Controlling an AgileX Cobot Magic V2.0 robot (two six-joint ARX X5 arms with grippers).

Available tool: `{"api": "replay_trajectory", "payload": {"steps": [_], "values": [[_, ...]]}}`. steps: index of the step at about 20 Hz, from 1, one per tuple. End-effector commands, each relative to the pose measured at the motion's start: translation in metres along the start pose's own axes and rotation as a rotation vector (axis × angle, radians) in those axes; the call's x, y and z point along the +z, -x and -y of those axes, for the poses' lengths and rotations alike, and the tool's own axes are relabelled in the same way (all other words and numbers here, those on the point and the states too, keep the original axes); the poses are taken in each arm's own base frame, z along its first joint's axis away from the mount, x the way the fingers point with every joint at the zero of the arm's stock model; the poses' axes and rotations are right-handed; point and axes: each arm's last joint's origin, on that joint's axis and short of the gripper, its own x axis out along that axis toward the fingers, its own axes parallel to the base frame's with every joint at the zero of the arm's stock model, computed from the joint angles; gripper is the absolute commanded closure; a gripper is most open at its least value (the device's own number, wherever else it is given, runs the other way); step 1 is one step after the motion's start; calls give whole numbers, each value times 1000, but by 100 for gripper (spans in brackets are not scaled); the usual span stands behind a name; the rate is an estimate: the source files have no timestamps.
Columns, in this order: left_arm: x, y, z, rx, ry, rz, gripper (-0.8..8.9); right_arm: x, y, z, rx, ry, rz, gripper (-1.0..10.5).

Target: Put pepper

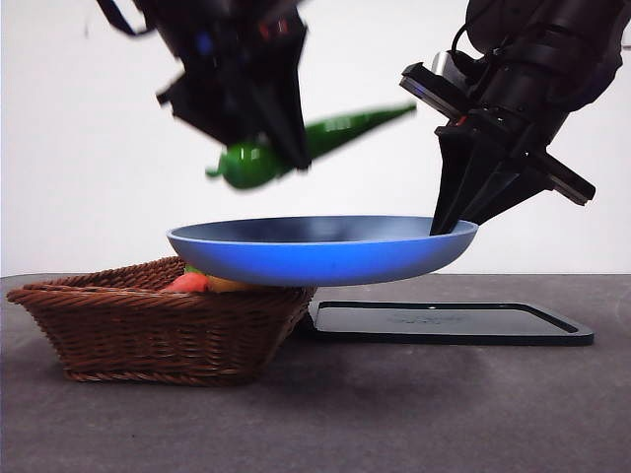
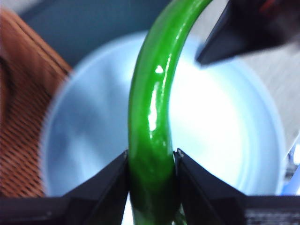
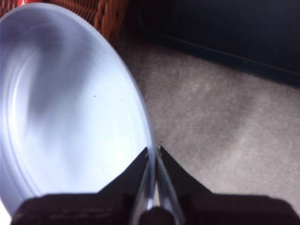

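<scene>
The long glossy green pepper hangs in the air above the blue plate, thick end to the left, thin tip to the right. My left gripper is shut on the pepper near its thick end, straight over the plate. My right gripper is shut on the plate's right rim and holds the plate level in the air, above the basket and tray.
A brown wicker basket stands on the table at the left, with a red item and a yellowish one inside. A flat black tray lies on the table at the right, beneath the plate's right side.
</scene>
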Motion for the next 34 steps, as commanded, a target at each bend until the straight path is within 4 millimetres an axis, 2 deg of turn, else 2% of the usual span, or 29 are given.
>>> {"api": "replay_trajectory", "payload": {"steps": [1,3,9,17,20,24,28,30,34], "values": [[0,-18,2,-17,-31,-70,662,5,0,-2,7,-9,13,944],[-3,-30,1,-10,-26,-122,662,5,0,-2,6,-10,12,944],[-8,-50,-3,24,-43,-192,660,5,0,-2,7,0,13,944],[-6,-50,-1,20,-41,-180,590,5,0,-2,6,5,8,944],[-5,-43,0,22,-38,-167,568,4,0,-2,4,3,-1,944],[6,-13,4,29,-35,-89,539,4,0,-2,4,2,-2,944],[22,34,10,37,-50,38,539,5,2,3,-2,-11,6,944],[29,62,13,45,-58,112,540,7,6,10,-9,-31,20,944],[30,116,19,100,-70,257,540,17,25,36,-39,-95,93,944]]}}
